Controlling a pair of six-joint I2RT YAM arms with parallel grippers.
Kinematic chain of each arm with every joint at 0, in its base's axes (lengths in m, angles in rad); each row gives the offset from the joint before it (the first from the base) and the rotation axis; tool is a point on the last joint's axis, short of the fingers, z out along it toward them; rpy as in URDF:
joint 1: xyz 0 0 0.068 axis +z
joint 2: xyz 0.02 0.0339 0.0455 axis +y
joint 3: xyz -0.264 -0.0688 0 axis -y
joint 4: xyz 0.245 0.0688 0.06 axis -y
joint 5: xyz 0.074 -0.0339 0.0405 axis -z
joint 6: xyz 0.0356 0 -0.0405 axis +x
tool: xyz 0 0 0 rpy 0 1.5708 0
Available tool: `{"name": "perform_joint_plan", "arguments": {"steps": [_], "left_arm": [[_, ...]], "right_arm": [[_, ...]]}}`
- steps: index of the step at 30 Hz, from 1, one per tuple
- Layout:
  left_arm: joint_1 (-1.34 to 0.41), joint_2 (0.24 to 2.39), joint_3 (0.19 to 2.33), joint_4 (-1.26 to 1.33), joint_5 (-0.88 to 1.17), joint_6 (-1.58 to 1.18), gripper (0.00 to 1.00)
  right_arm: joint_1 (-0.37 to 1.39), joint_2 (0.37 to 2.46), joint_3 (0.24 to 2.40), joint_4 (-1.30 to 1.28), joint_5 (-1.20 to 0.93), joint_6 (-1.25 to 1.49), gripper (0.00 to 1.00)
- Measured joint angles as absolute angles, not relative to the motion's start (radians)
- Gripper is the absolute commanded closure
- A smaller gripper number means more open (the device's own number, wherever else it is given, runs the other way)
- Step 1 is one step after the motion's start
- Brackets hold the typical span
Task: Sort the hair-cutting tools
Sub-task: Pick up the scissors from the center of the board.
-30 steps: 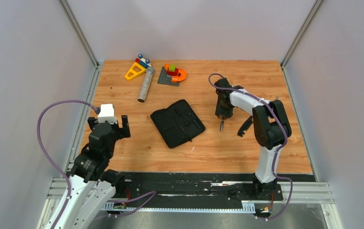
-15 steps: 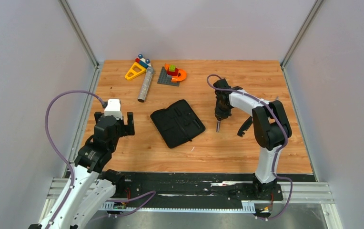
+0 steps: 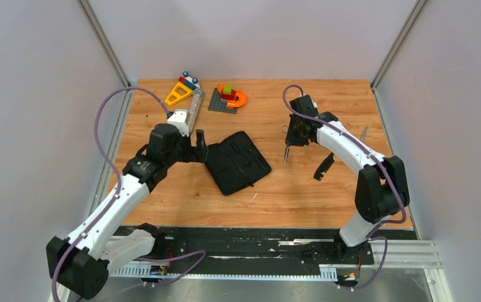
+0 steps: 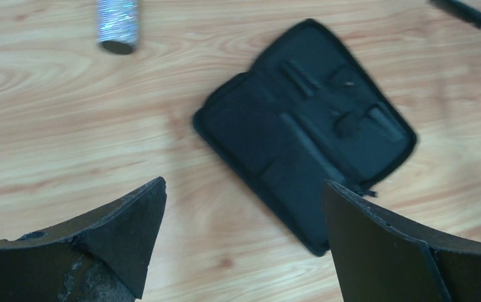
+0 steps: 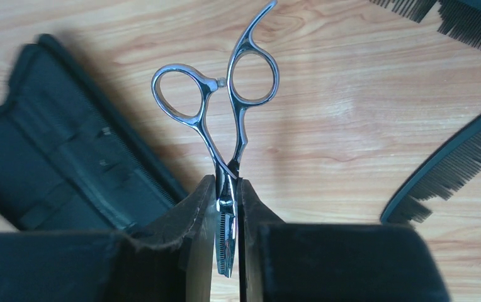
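silver scissors (image 5: 227, 170) sit clamped by their closed blades between the fingers of the right gripper (image 5: 226, 184), whose jaws are drawn in tight on the thin steel with nothing else in them. in the right wrist view the long axis runs nearly straight up and down the frame: the two rings point to the top, beyond the fingertips, and the blade tips point to the bottom, back between the fingers. from above, the scissors (image 3: 286, 151) show as a slim line at centre right, just right of the open black case (image 3: 235, 162) and, judging by the offset shadow, clear of the wooden table (image 3: 326, 94). the left gripper (image 4: 244, 184) hangs over the case's left side with its jaws spread wide and empty. the step in hand looks like bringing the scissors and the open left gripper together for a handover, so the grip should stay firm, since smooth blades could slide or swivel. the move wants a short travel to the left of the frame, then a turn of the wrist so the long axis lines up with the left gripper's open jaws. the left gripper should go on to the scissors and take them. one black comb (image 5: 450, 168) lies at the right edge of the wrist view and a second comb (image 5: 471, 19) at upper right, both on the wood and apart from the scissors.
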State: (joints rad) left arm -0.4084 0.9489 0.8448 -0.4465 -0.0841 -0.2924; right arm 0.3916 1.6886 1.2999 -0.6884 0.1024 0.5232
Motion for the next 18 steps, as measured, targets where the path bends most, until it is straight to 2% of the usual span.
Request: {"name": "perform_joint_plan", "arguments": {"steps": [9, 18], "left_arm": [[-0.661, 1.201, 0.954, -0.223, 0.027, -0.434, 0.0], [-0.868, 1.4, 1.045, 0.024, 0.017, -0.452, 0.02]], "right_arm": [[0.429, 1.527, 1.279, -0.681, 0.11, 0.654, 1.0], [0.429, 1.382, 1.211, -0.68, 0.066, 0.862, 1.0]]}}
